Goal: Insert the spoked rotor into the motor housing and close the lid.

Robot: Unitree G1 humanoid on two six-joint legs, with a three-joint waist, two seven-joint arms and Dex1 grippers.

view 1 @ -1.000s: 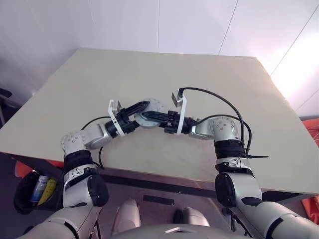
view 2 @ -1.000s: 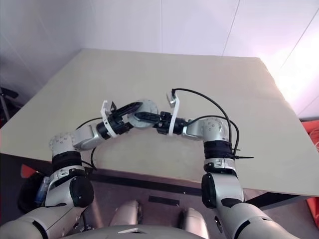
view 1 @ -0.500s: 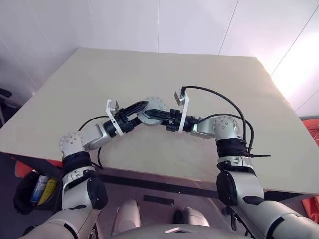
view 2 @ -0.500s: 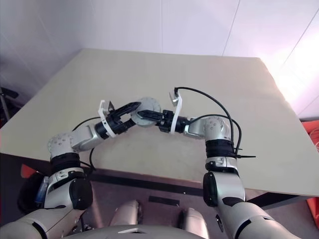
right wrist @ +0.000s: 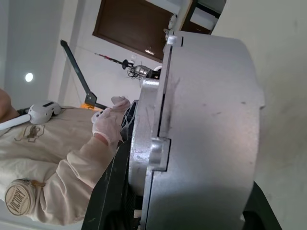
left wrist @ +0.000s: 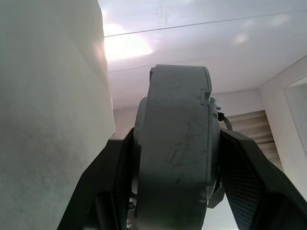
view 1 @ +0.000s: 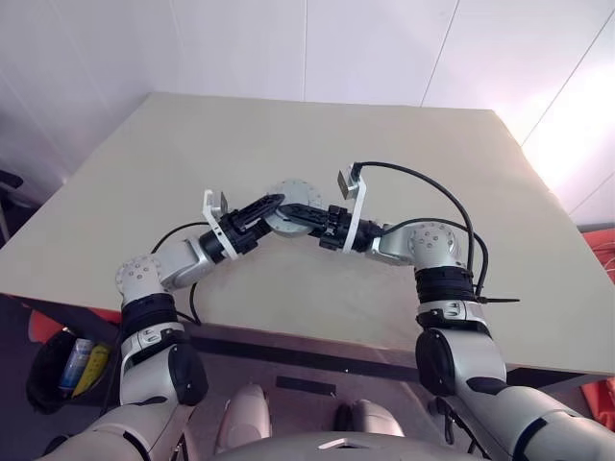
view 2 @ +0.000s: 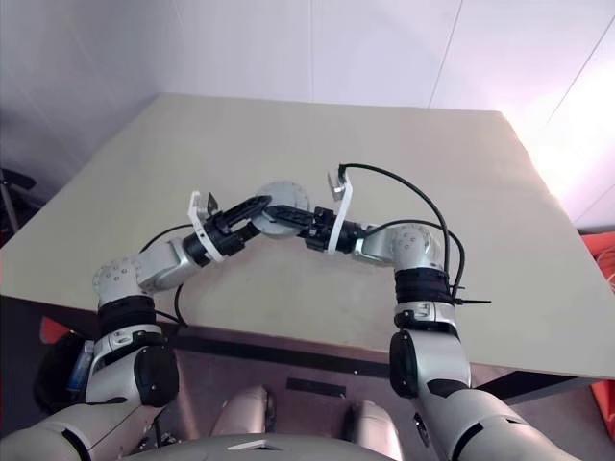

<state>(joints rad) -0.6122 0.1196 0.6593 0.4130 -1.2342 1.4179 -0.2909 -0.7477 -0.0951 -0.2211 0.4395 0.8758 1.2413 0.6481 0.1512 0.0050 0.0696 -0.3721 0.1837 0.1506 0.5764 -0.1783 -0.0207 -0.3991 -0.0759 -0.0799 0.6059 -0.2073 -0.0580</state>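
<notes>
Spanning a white-walled corner, the bare beige worktop (view 1: 384, 192) lies beneath the motor housing (view 1: 288, 204), held aloft with its round silvery lid (view 2: 284, 199) facing upward, pinched between left tool (view 1: 268, 207) and right tool (view 1: 300, 211).

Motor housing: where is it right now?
In the head views the motor housing is held up over the table near its middle, gripped between the left gripper on its left and the right gripper on its right.
</notes>
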